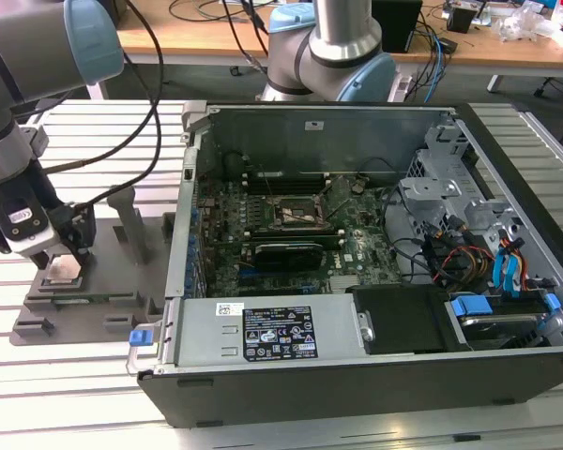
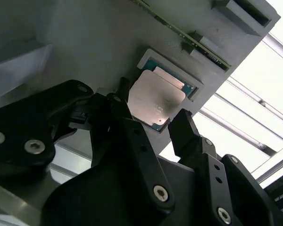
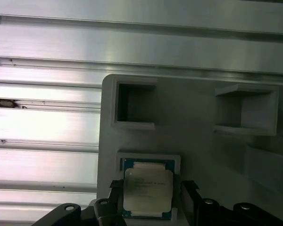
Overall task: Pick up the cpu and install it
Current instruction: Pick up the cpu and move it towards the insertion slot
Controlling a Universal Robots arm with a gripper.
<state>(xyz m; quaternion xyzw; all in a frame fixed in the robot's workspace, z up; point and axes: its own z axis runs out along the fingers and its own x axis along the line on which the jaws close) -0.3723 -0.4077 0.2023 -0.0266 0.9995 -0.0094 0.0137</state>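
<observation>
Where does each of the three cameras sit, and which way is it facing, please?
Exterior view: off the arm, looking down at an angle on the open computer case and the grey fixture at the exterior view's left; the arm and gripper show.
First wrist view: on the arm, looking down on the cpu in the grey fixture; black fingers show.
Second wrist view: on the arm, looking obliquely past the fingers at the cpu.
Shared: all three show the gripper at the cpu, its fingers either side.
</observation>
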